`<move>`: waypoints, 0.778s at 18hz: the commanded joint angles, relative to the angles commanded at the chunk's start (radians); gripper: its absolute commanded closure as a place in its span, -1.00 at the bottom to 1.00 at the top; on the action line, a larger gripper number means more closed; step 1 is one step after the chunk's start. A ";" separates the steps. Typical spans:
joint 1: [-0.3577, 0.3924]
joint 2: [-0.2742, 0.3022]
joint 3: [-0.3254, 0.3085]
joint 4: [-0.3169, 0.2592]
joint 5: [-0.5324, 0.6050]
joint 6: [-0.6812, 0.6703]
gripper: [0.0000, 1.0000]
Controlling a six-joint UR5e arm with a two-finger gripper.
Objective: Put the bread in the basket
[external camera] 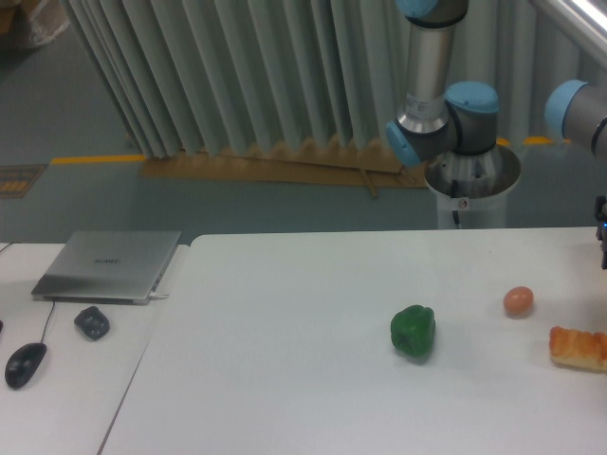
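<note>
- You had the wide white table (285, 313) filling the lower part of the view, with a second white desk surface (66, 379) butted against its left edge.
- You could see the grey-and-blue jointed robot arm (446, 104) rising behind the table's far right side, above its round pedestal (471, 185); another blue-capped joint (574, 109) showed at the right border.
- Your gripper was all but out of view: only a dark sliver (602, 223) showed at the right edge, so I could not tell whether the jaws stood apart or together.
- You had a closed silver laptop (109, 265) lying flat on the left desk.
- The oblong toasted orange-brown bread (579, 346) lay on the table at the far right, partly cut off by the border, touching nothing.
- The glossy green bell pepper (413, 332) sat well to the left of the bread.
- The black computer mouse (25, 364) lay at the left desk's near corner.
- The small dark grey lump (92, 322) sat just in front of the laptop.
- The small round orange-pink ball (518, 301) rested between pepper and bread, a little farther back.
</note>
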 joint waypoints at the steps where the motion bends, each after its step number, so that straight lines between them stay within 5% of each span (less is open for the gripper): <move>1: 0.000 0.000 0.000 0.000 0.000 0.000 -1.00; 14: 0.008 0.002 0.006 0.000 -0.003 -0.002 -1.00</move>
